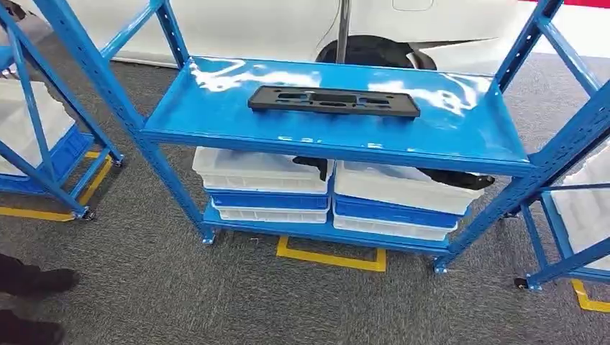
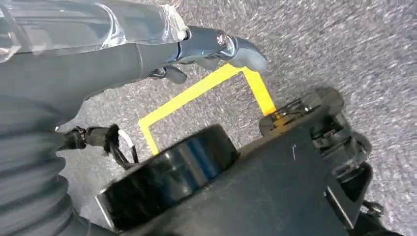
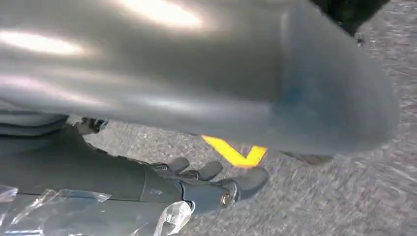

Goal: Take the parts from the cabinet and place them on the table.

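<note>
Grey carpet [image 1: 216, 302] with yellow tape marks [image 1: 331, 257] runs under a blue steel cabinet [image 1: 496, 147], white car body behind it at 12 o'clock. You have one black part [image 1: 333, 100] lying flat on the cabinet's top shelf, near the middle, slightly toward 12. Its long axis runs 9 to 3 o'clock, ends pointing at the side posts, slotted face up. Task looks barely begun: part untouched on the shelf, nothing carried, no desk in sight, so reach, lift, turn and set-down all remain. Below it, stacked white and blue bins [image 1: 262, 183] fill the lower shelf, with dark parts [image 1: 453, 178] poking out of the upper ones at 3 o'clock; those probably need fetching too. More blue racks stand at 9 and 3. A person's dark shoes [image 1: 32, 280] sit at 8 o'clock. Your left hand [image 2: 216, 49] hangs over the carpet, fingers loosely curled, holding nothing. Right hand [image 3: 211, 184] likewise hangs low, fingers slightly bent and apart, nothing in it.
</note>
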{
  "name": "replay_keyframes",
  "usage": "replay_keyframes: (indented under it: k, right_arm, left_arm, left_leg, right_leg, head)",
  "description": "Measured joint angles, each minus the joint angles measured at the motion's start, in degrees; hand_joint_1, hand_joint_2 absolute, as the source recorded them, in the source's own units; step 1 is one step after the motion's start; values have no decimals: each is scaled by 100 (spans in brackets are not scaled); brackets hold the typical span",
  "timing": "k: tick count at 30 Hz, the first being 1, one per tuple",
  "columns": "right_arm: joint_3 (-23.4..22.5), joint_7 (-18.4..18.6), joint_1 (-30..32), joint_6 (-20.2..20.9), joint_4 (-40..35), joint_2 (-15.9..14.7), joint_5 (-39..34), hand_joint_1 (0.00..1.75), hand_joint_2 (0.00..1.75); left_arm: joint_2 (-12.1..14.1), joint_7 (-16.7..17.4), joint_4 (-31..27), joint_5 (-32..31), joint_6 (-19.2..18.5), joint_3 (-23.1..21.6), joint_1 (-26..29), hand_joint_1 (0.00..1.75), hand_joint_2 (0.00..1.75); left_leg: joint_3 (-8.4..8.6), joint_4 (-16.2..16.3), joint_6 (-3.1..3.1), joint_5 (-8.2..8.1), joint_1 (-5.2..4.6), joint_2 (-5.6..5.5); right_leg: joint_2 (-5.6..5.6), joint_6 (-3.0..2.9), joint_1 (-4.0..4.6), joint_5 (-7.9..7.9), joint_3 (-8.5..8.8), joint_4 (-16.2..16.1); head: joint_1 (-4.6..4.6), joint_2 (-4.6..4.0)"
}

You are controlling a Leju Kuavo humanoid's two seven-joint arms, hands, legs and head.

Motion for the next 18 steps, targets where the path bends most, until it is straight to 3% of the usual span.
replay_keyframes:
  k: [2,3,4,5,6,7,8,9,10,11,12,13,14,15,16,18]
  right_arm:
    - [0,-7,9,-44,0,-2,-5,0,0]
    - [0,-7,28,-55,0,-2,-7,0,0]
    - [0,-7,46,-72,0,-2,-11,0,0]
    - [-2,-7,56,-113,2,-4,-11,0,0]
    - [-2,-7,63,-164,2,-11,-11,0,0]
    - [-2,-7,64,-214,2,-11,-11,0,0]
    - [-2,-7,68,-265,2,-13,-18,0,0]
    - [-2,-4,86,-299,2,-13,-35,0,0]
    - [-2,-4,71,-326,2,-13,-37,0,0]
    - [-11,4,48,-365,2,-11,-46,0,0]
    - [-13,7,58,-420,4,-11,-48,0,0]
    - [-13,26,50,-448,2,-9,-48,0,0]
    - [-15,42,50,-474,2,-9,-48,0,0]
    - [-17,44,49,-483,4,-9,-50,0,0]
    - [-18,44,39,-494,4,-11,-55,0,0]
    - [-20,48,34,-601,4,-11,-100,0,0]
  left_arm:
    - [-2,0,0,2,0,2,14,0,175]
    - [-2,0,0,4,2,2,21,0,175]
    - [-2,0,0,6,2,0,31,0,175]
    - [-2,0,0,9,6,2,41,0,175]
    - [-2,0,0,13,9,2,49,0,175]
    - [-2,0,0,20,11,2,58,0,175]
    - [-2,2,0,24,18,2,72,0,175]
    - [0,9,2,35,20,2,77,0,175]
    - [0,13,4,57,28,2,76,0,175]
    - [0,13,4,70,35,2,75,0,175]
    - [0,20,4,72,52,2,83,0,175]
    - [2,24,7,70,72,2,85,0,175]
    - [2,26,7,68,79,2,78,0,175]
    - [2,26,7,65,79,2,70,0,175]
    - [2,22,7,74,81,4,69,0,175]
    - [2,7,7,83,83,9,1,0,175]
  left_leg:
    - [78,-4,33,-79,3,-1]
    - [125,-6,29,-127,9,-14]
    - [189,-7,23,-185,18,-38]
    - [270,-7,8,-245,29,-59]
    - [361,-7,-13,-313,42,-75]
    - [461,-9,-43,-391,51,-78]
    - [511,-17,-81,-476,58,-76]
    - [601,5,-117,-557,47,-79]
    - [649,-98,-163,-630,38,-87]
    - [750,-208,-206,-684,42,-84]
    - [863,-122,-248,-575,29,-80]
    - [894,-84,-255,-568,23,-75]
    - [815,122,-264,-578,48,-47]
    - [596,528,-287,-626,46,-35]
    - [262,1022,-323,-742,47,-35]
    - [-310,1731,-350,-1194,41,-34]
  right_leg:
    - [0,33,-11,-283,-663,977]
    - [1,46,-11,-424,-927,1276]
    - [0,65,-17,-483,-1104,1357]
    - [0,78,-24,-424,-1152,1203]
    - [0,83,-25,-223,-1111,870]
    - [-2,83,-25,149,-1006,393]
    - [-3,68,-26,665,-897,-121]
    - [-15,42,-23,955,-879,-361]
    - [-45,4,0,761,-826,-312]
    - [-21,-23,34,749,-763,-343]
    - [15,-69,1,778,-721,-413]
    - [18,-123,-8,808,-626,-409]
    - [-4,-179,-22,772,-553,-420]
    - [-4,-219,-20,727,-500,-419]
    - [-6,-240,-18,685,-469,-418]
    - [-7,-244,-16,581,-374,-418]
  head:
    - [15,0]
    - [18,0]
    - [22,0]
    - [22,0]
    - [26,0]
    - [44,0]
    - [94,0]
    - [153,0]
    - [195,2]
    - [195,2]
    - [182,2]
    - [177,0]
    - [175,0]
    - [149,0]
    - [144,0]
    - [142,0]
